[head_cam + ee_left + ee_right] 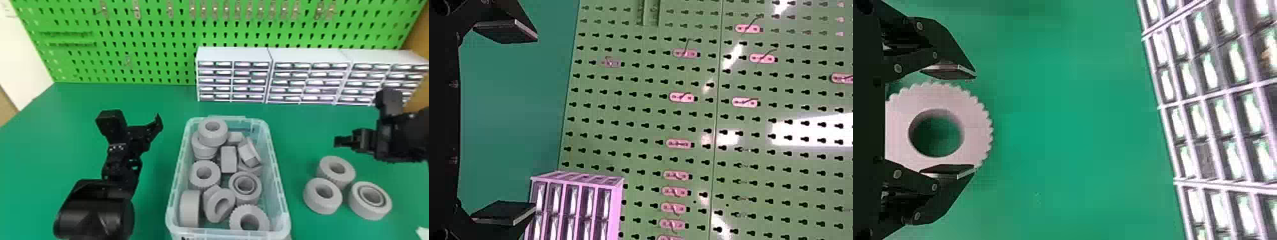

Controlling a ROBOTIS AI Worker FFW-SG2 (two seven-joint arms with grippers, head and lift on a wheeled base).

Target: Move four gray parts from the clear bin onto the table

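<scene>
The clear bin [282,204] sits on the green table [153,95], between the two grippers. It is crowded with gray parts. At the far end, a fat gray ring [222,137] lies on top of another part [204,152]. Near them a tipped part [250,153] leans by a gray block [229,159]. Closer in, a ring with a smaller ring inside [255,188] is next to a slanted ring [209,209]. A bumpy wheel [237,220] is at the near end, in the right corner.

Three gray parts are out on the table, to the right of the bin. The back one [349,174] has bumps around its edge. In front of it are a smooth ring [311,198] and a ring with a thin circle in its top [380,212]. They sit close together, so there is little room between them.

The right gripper [354,141] is over by the back one. Its fingers are open, with the bumpy part showing between them in the right wrist view; I can't tell if they touch it. The left gripper [140,134] is left of the bin, fingers wide open and empty.

White drawers [233,54] stand behind, in front of the green wall with holes [127,32].
</scene>
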